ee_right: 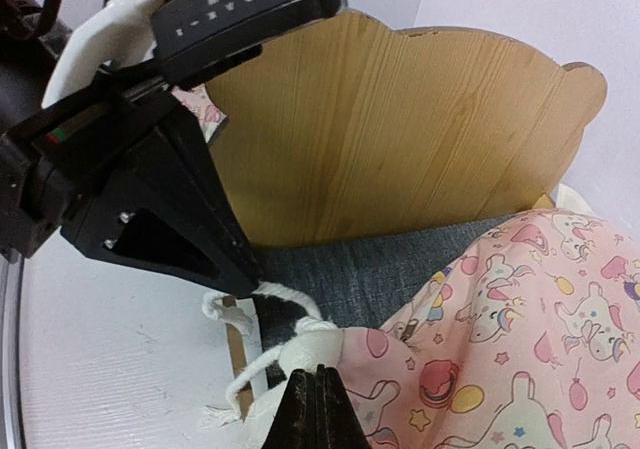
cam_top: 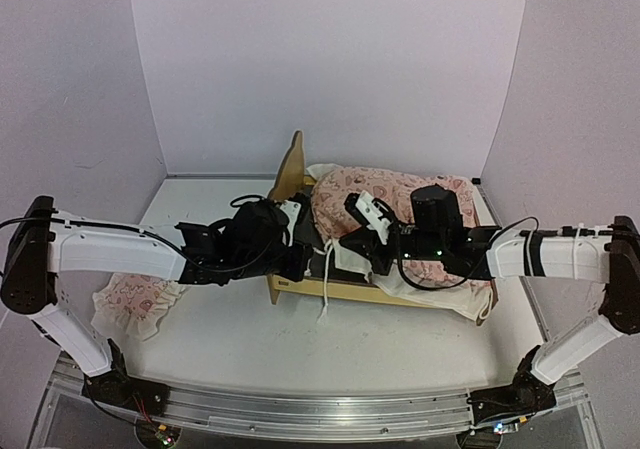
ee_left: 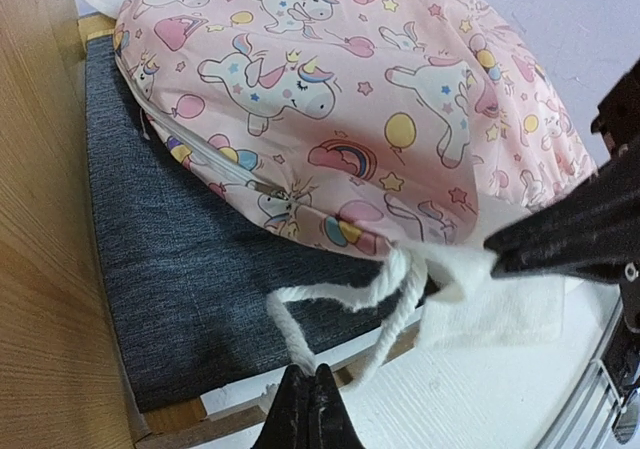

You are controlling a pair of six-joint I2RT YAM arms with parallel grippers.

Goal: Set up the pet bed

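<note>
The pet bed (cam_top: 290, 291) stands mid-table, its plywood headboard (cam_top: 294, 165) at the far left end and its dark grey mattress pad (ee_left: 180, 259) partly bare. The pink patterned blanket (cam_top: 390, 194) is bunched over the bed. My left gripper (ee_left: 308, 371) is shut on a white cord (ee_left: 335, 294) at the blanket's corner, above the bed's near rail. My right gripper (ee_right: 320, 372) is shut on the blanket's white ruffled corner (ee_right: 320, 347), right next to the left one. In the top view the left gripper (cam_top: 303, 257) and right gripper (cam_top: 352, 239) meet over the bed's near left part.
The small pink ruffled pillow (cam_top: 135, 301) lies on the table at the left, under the left arm. White walls close the table at the back and both sides. The blanket hangs over the bed's right end (cam_top: 470, 304).
</note>
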